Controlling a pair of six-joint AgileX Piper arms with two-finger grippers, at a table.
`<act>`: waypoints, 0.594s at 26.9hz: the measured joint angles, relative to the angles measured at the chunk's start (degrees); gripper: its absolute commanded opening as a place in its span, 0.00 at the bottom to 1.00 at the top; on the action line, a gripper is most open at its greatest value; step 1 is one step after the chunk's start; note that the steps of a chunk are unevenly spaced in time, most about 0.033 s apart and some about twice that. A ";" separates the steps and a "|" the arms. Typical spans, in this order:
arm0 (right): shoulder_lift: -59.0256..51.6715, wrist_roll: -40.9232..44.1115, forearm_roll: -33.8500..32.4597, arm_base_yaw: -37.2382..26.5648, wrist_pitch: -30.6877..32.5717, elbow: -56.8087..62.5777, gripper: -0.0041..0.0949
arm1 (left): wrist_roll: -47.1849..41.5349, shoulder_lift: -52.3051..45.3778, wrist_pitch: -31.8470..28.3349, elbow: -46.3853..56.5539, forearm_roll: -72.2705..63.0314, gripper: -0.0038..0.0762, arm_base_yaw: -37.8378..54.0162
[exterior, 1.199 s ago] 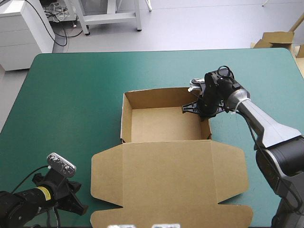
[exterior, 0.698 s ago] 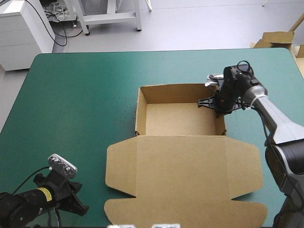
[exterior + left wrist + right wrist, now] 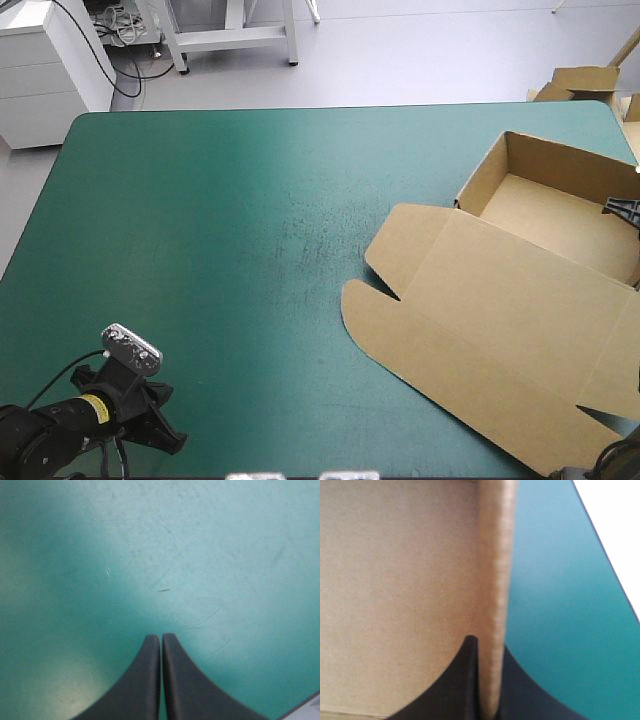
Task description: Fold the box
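The brown box (image 3: 545, 215) is an open tray with raised walls, lying slantwise at the table's right side. Its lid (image 3: 500, 330) lies flat toward the near edge. My right gripper (image 3: 625, 207) shows only as a black tip at the tray's right wall, where the box runs out of view. In the right wrist view that wall (image 3: 495, 570) stands on edge between the fingers, and the right gripper (image 3: 487, 642) is shut on it. My left gripper (image 3: 170, 437) rests near the table's front left corner, far from the box. It is shut over bare teal-green cover (image 3: 161, 636).
More brown board (image 3: 582, 80) lies on the floor beyond the table's far right corner. The table's right edge (image 3: 600, 545) runs close beside the held wall. The teal-green cover (image 3: 240, 220) stretches bare over the left and middle.
The box has slid far to the right and turned, carried by my right gripper on its wall. The right arm has left most of the high view. The left arm has not moved.
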 measured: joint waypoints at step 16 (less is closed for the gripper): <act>0.00 0.55 -1.46 -4.49 0.17 0.00 0.26 | 0.59 0.00 0.00 0.00 0.00 0.04 0.00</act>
